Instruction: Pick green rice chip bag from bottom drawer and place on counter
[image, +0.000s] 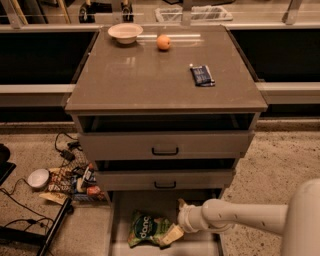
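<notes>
Where the green rice chip bag (148, 229) lay: on floor of bottom drawer (150, 204), left of centre, crumpled, label side up; drawer pulled out below the middle drawer (165, 179).
End effector (175, 220): low in the same drawer, just right of bag, at end of pale arm coming in from the right; pointed left, toward bag.
Fingers (172, 234): apart, one tip toward drawer back, other toward drawer front; front one touched or overlapped bag's right edge; nothing clamped btw them.
Key relation: bag was to the left of end effector, about level w/ it but nearer the front finger, so by my read its right end wasn't centred in the gap.
Bag long axis: approx left-right across drawer, i.e. in line w/ the approach; rough call, given the crumpling.
Arm choice: n/a, one arm only.
Next move, est.: short push left plus small shift toward drawer front to get bag's right end btw fingers, then close; soft foil prob. crushes, could slip.
Counter (140, 80): well above, over both handled drawers; bowl (125, 32) and orange (163, 42) at back, dark-blue packet (202, 76) right of centre.
Progress, est.: bag not yet gripped, so early.
</notes>
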